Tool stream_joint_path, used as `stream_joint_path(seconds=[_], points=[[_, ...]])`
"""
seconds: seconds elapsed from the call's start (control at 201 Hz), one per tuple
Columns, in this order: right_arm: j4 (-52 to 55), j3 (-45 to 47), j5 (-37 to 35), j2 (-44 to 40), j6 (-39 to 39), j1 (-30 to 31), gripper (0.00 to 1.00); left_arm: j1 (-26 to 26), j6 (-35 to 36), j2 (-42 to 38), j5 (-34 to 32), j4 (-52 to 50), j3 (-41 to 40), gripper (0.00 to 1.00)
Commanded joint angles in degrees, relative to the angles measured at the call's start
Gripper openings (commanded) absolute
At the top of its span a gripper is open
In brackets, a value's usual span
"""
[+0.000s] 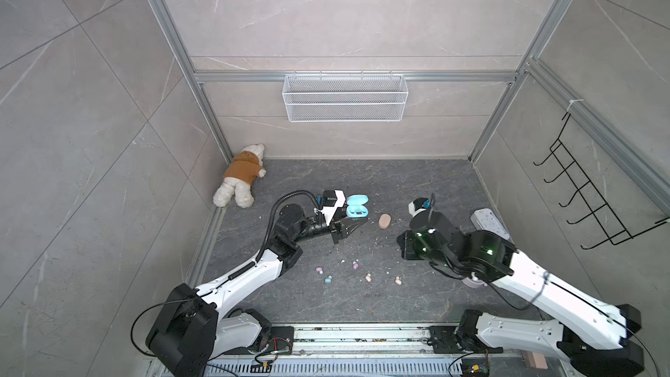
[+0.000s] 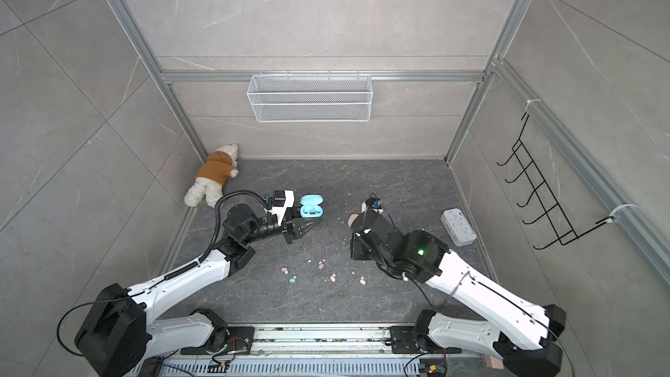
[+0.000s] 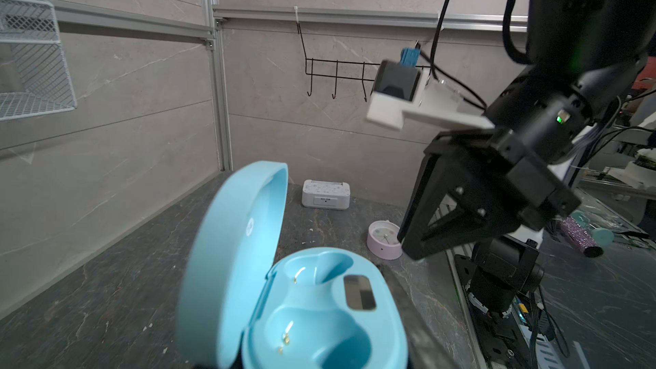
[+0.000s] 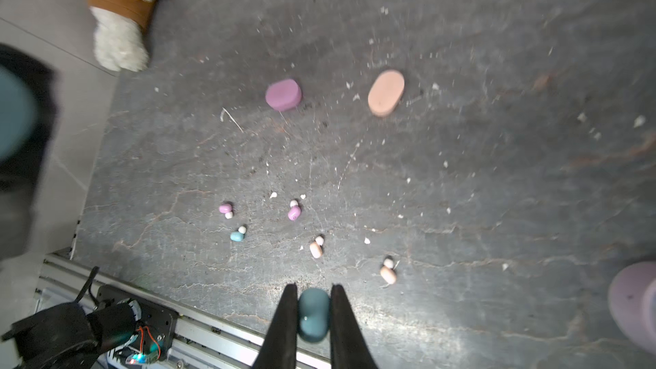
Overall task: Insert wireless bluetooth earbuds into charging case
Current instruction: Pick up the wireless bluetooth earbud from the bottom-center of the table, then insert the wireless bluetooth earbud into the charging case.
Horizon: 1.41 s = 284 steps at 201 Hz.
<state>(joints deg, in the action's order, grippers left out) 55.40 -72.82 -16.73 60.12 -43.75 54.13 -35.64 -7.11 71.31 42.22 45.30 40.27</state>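
Earbud [image 4: 313,314], wrist-view only, fills right jaws; left jaws seemingly clamp case [image 3: 319,317].

glossy plastic case [image 3: 230,260], matt stone-look tabletop [image 1: 417,190]

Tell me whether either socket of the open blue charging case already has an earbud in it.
No, in the left wrist view both sockets of the blue charging case sit empty, gold contacts bare.
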Motion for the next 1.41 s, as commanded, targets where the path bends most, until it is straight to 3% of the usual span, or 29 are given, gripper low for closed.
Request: stream_joint_path(seconds=[0.0, 0.139, 0.552, 0.801, 0.995, 1.199, 1.408], points=[[3.59, -4.47, -1.75, -2.06, 8.76, -0.49, 0.14, 0.02, -2.57, 2.61, 4.73, 6.3, 3.74, 0.13], [-0.84, -7.26, 2.98, -4.43, 14.95, -1.0, 0.15, -0.83, -7.68, 6.72, 6.72, 11.6, 5.93, 0.13], [-15.89, -0.53, 23.21, -12.13, 21.2, -4.91, 0.16, -5.53, -8.34, 11.37, 9.73, 12.56, 10.14, 0.14], [-21.6, 2.21, 40.69, -11.61, 21.27, -11.65, 0.16, -6.53, -13.89, 12.88, 10.23, 18.53, 7.34, 0.14], [-26.13, 3.5, 52.12, -8.23, 20.11, -18.7, 0.15, -7.34, -11.82, 12.34, 9.9, 17.12, 6.54, 0.14], [-27.44, 1.72, 57.19, -4.52, 20.44, -21.21, 0.15, -7.35, -7.83, 11.05, 9.93, 12.42, 6.91, 0.14], [-25.61, 1.19, 55.91, -3.96, 21.86, -21.37, 0.15, -7.35, -7.13, 10.91, 9.65, 12.36, 6.82, 0.14]])
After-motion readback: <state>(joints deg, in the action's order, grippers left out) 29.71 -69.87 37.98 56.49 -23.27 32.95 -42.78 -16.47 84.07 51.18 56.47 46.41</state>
